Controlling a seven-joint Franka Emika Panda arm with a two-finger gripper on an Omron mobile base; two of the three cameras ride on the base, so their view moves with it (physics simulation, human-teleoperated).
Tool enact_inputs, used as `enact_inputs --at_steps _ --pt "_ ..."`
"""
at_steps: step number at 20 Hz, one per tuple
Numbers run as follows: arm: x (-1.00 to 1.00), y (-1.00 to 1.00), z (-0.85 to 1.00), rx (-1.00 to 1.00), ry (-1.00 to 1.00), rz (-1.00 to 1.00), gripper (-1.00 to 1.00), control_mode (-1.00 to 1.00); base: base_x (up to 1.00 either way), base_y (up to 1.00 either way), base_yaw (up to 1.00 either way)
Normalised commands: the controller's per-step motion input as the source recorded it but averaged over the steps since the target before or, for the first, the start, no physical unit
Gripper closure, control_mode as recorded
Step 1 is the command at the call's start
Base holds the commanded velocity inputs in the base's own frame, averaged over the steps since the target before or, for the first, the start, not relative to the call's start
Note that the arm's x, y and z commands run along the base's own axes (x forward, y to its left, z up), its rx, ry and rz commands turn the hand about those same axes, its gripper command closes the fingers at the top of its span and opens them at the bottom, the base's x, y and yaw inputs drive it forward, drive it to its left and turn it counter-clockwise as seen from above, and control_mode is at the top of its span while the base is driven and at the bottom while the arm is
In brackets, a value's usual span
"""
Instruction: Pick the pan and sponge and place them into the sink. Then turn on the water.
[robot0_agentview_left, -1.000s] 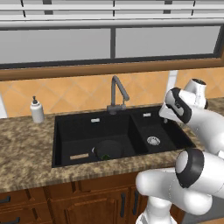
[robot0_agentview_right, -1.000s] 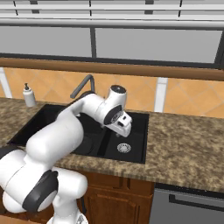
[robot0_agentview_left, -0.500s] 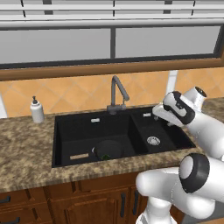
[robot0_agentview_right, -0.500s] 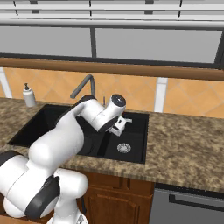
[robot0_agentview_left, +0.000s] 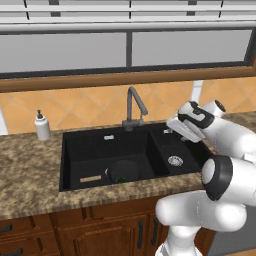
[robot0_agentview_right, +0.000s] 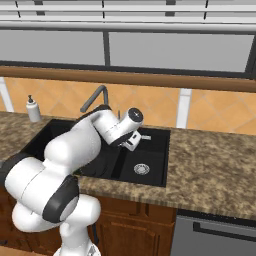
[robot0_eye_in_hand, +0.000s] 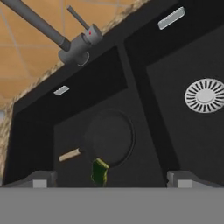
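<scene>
The black two-basin sink (robot0_agentview_left: 80, 150) (robot0_agentview_right: 156, 150) (robot0_eye_in_hand: 141, 103) holds the pan (robot0_agentview_left: 125, 170) (robot0_eye_in_hand: 109, 136) on the floor of its wide basin. The pan's tan handle (robot0_eye_in_hand: 70, 154) points away from the drain side. A green sponge (robot0_eye_in_hand: 99, 171) (robot0_agentview_left: 121, 178) lies against the pan's rim. My gripper (robot0_agentview_left: 169, 130) (robot0_agentview_right: 144, 137) (robot0_eye_in_hand: 111, 180) hangs open over the narrow basin with nothing between its fingers. The grey faucet (robot0_agentview_left: 133, 107) (robot0_agentview_right: 94, 100) (robot0_eye_in_hand: 78, 47) stands behind the sink, a short way left of the gripper. No stream of water shows.
A white soap dispenser (robot0_agentview_left: 42, 126) (robot0_agentview_right: 33, 109) stands on the granite counter left of the sink. The narrow basin has a round silver drain (robot0_agentview_left: 175, 160) (robot0_agentview_right: 142, 169) (robot0_eye_in_hand: 204, 95). Tiled wall and a window ledge rise behind the faucet.
The hand has tilted and shifted a little left and lower over the narrow basin, toward the faucet. Its jaws stayed open. Pan and sponge have not moved.
</scene>
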Motion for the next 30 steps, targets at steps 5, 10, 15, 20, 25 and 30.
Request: enact_inputs --at_steps 5,10,15,20,25,30 --pt "0.41 0.07 0.00 0.00 0.00 0.00 -1.00 -1.00 0.00 0.00 0.00" --pt "0.37 0.10 -0.02 0.00 0.00 0.00 -1.00 -1.00 0.00 0.00 0.00" --pt "0.37 0.15 0.00 0.03 0.00 0.00 -1.00 -1.00 0.00 0.00 0.00" --pt "0.29 0.17 -0.12 0.04 0.00 0.00 -1.00 -1.00 0.00 0.00 0.00" --pt "0.21 0.09 -0.21 0.05 -0.02 0.00 -1.00 -1.00 0.00 0.00 0.00" --pt "0.24 0.06 -0.11 0.01 0.00 0.00 -1.00 -1.00 0.00 0.00 0.00"
